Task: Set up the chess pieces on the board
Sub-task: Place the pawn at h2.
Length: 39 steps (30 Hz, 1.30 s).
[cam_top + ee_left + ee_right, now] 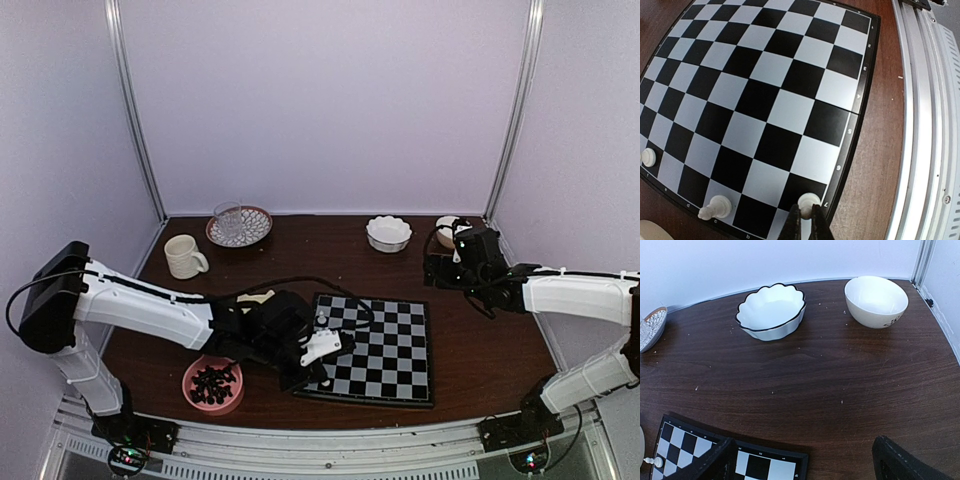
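**Left gripper (804,214) clamped on a white chess piece (808,199) at the board's (765,100) near-left corner.**
The piece is upright on a black edge square, its long axis straight up and its round head on top. If the jaws part unevenly or lift at a slant, it could topple and roll over the border onto the tabletop. The right gripper (802,460) hovers near the tabletop's far right corner, jaws wide apart and empty.

The left fingers (791,225) covered part of one white chess piece (809,200); the picture's edge cut off the board (760,100) below them.
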Each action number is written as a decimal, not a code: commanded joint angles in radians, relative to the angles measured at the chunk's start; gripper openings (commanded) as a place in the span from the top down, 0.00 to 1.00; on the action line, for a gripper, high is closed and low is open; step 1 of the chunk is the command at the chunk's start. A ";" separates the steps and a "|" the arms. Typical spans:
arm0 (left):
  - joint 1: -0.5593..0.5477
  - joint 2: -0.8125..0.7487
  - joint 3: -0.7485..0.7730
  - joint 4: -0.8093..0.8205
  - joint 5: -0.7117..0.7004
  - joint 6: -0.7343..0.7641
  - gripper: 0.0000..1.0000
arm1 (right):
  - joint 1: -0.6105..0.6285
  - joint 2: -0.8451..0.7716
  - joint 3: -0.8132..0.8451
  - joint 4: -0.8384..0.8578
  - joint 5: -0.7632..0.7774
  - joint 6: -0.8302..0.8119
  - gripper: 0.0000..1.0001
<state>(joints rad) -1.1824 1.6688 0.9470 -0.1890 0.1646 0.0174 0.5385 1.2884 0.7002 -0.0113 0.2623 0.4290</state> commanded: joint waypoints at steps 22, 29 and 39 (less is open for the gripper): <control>-0.035 0.076 0.072 -0.033 -0.073 0.027 0.94 | 0.006 0.005 0.016 -0.008 0.005 -0.001 0.03; -0.037 0.076 0.075 -0.039 -0.080 0.033 0.94 | 0.006 0.006 0.016 -0.008 0.005 -0.001 0.03; -0.040 0.074 0.076 -0.046 -0.100 0.031 0.84 | 0.006 0.006 0.017 -0.009 0.005 -0.002 0.03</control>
<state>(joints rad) -1.2148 1.7298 0.9936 -0.2394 0.0822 0.0376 0.5385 1.2888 0.7002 -0.0113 0.2619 0.4290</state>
